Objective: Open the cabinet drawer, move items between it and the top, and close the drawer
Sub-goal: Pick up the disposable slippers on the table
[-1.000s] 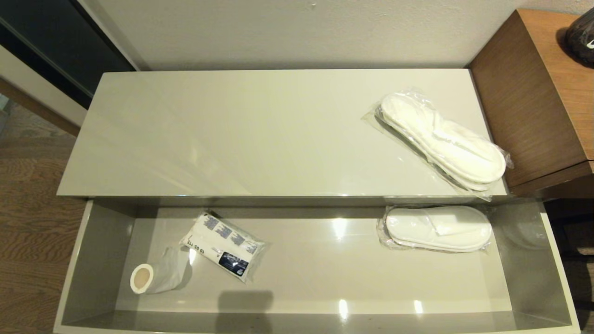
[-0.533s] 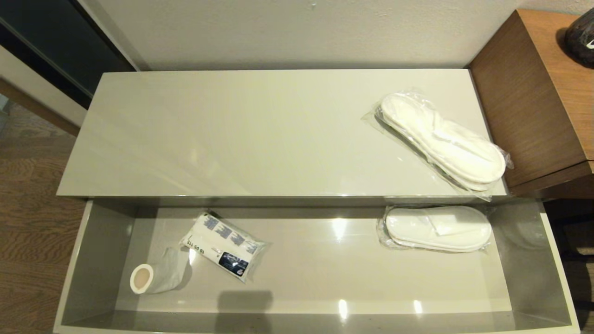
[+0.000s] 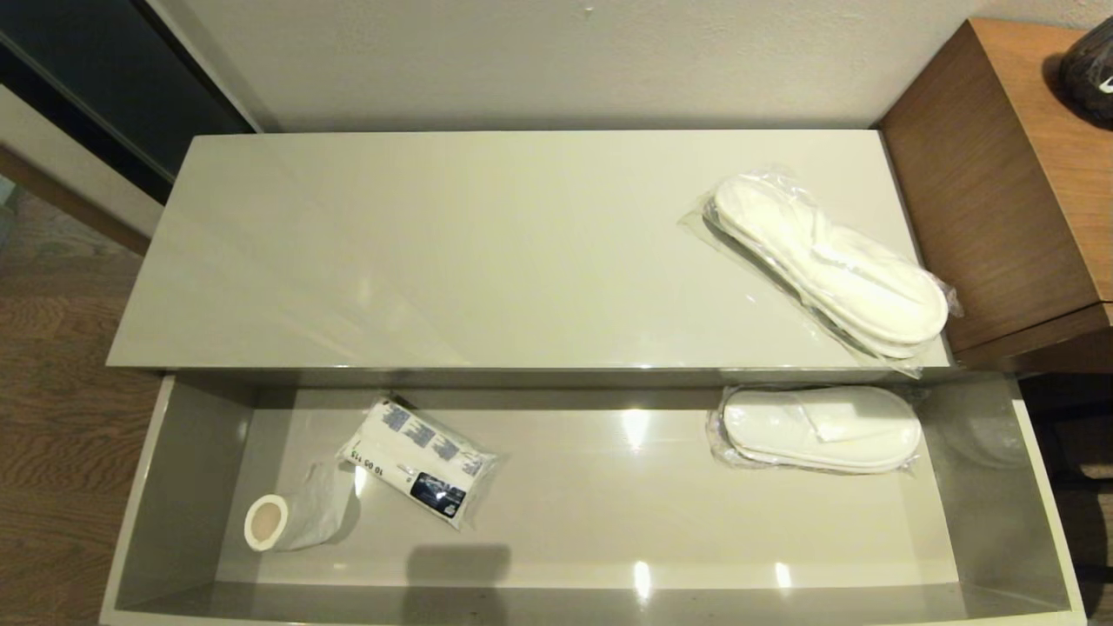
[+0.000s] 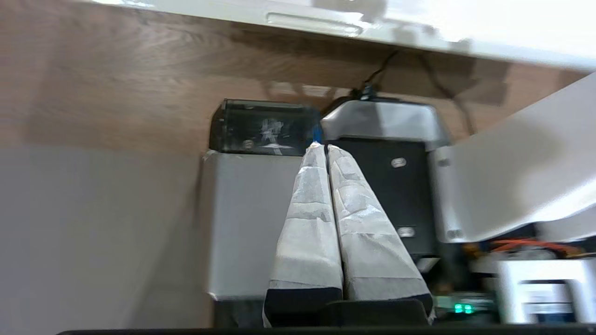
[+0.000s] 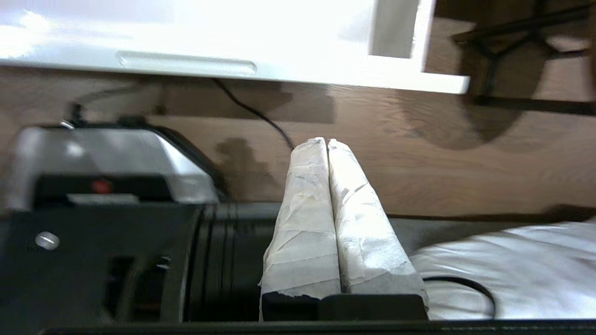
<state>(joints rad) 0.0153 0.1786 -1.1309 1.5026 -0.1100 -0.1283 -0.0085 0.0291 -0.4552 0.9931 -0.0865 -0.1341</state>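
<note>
The cabinet drawer (image 3: 139, 522) stands pulled out below the glossy beige top (image 3: 435, 252). Inside it lie a toilet-paper roll (image 3: 278, 520) at the left and a pair of white slippers in clear plastic (image 3: 822, 428) at the right. A second sealed pair of slippers (image 3: 830, 265) rests on the top near its right end. Neither arm shows in the head view. My left gripper (image 4: 325, 147) is shut with nothing in it, held low over my own base in front of the drawer front (image 4: 316, 23). My right gripper (image 5: 326, 141) is also shut and empty, low above the wood floor.
A white packet with blue printing (image 3: 422, 461) lies in the drawer beside the roll. A brown wood-grain desk (image 3: 1009, 174) abuts the cabinet's right end, with a dark object (image 3: 1087, 69) on it. Wood floor (image 3: 52, 417) lies to the left.
</note>
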